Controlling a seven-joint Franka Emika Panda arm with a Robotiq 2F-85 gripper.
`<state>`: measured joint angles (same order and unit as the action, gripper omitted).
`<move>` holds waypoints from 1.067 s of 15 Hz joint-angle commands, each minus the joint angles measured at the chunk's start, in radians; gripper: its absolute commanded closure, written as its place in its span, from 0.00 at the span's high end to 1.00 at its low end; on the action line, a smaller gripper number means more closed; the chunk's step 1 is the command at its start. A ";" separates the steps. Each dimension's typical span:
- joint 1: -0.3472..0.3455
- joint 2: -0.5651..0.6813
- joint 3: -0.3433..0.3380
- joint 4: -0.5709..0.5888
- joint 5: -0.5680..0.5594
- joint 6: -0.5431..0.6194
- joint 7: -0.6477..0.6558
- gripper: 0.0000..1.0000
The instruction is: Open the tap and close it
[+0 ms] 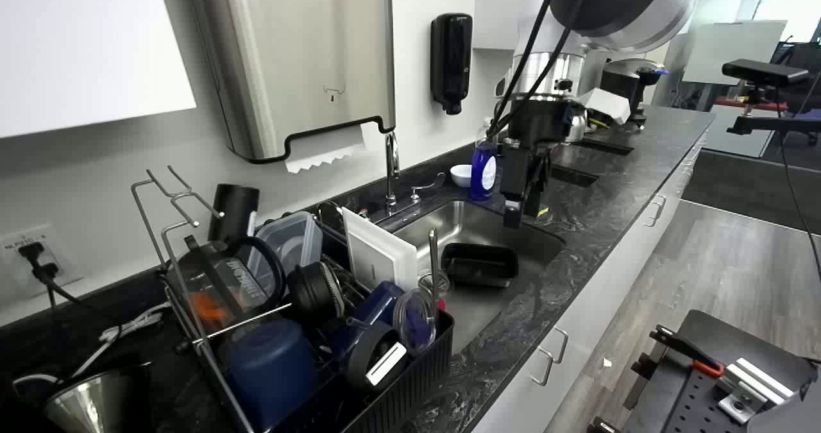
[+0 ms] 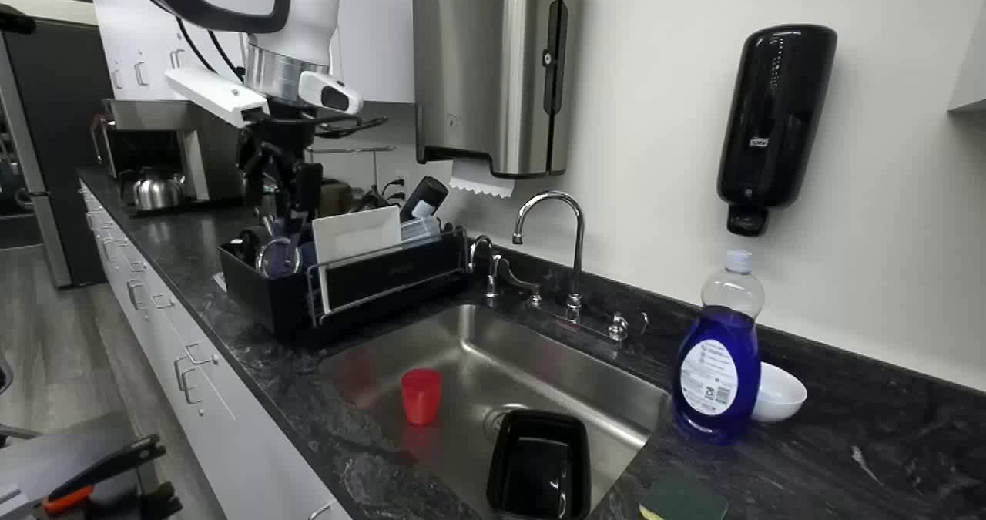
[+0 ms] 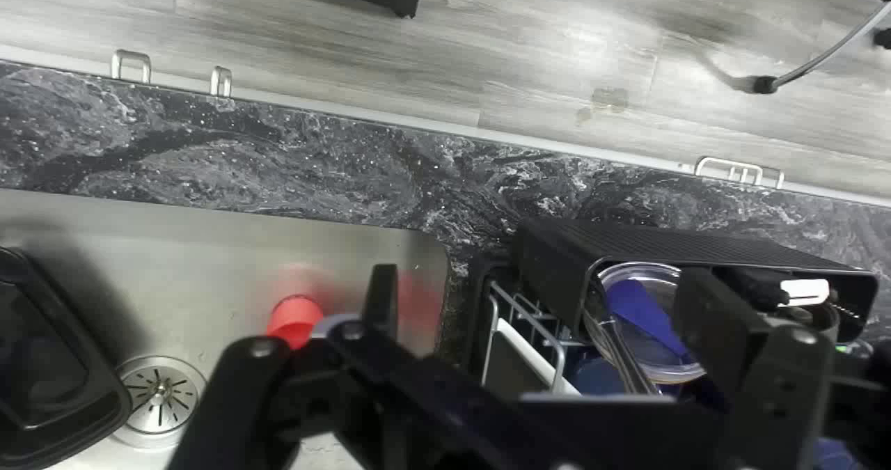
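Note:
The tap (image 2: 578, 266) is a slim shiny metal faucet with a curved neck. It stands upright behind the sink and shows in both exterior views (image 1: 389, 173). It has a small lever on each side, the right lever (image 2: 618, 326) and the left lever (image 2: 514, 277). A lever also shows beside the neck (image 1: 430, 185). My gripper (image 3: 546, 317) is open, with its fingers wide apart and nothing between them. It hangs pointing down above the sink and dish rack area, apart from the tap, in both exterior views (image 1: 523, 207) (image 2: 291, 219). The tap is out of the wrist view.
A loaded dish rack (image 2: 385, 281) stands beside the sink (image 2: 454, 335). A red cup (image 2: 421, 397) and a black tray (image 2: 539, 466) are in the sink. A blue soap bottle (image 2: 720, 374) stands right of the tap. A paper towel dispenser (image 2: 485, 81) hangs above it.

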<state>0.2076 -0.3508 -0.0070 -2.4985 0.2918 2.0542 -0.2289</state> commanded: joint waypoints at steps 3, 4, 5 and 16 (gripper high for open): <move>-0.020 0.000 0.019 0.002 0.007 -0.003 -0.005 1.00; -0.020 0.000 0.019 0.002 0.007 -0.003 -0.005 1.00; -0.020 0.000 0.019 0.002 0.007 -0.003 -0.005 1.00; -0.030 0.045 -0.002 0.016 0.009 0.017 -0.058 1.00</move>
<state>0.2007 -0.3464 -0.0061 -2.4986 0.2917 2.0550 -0.2334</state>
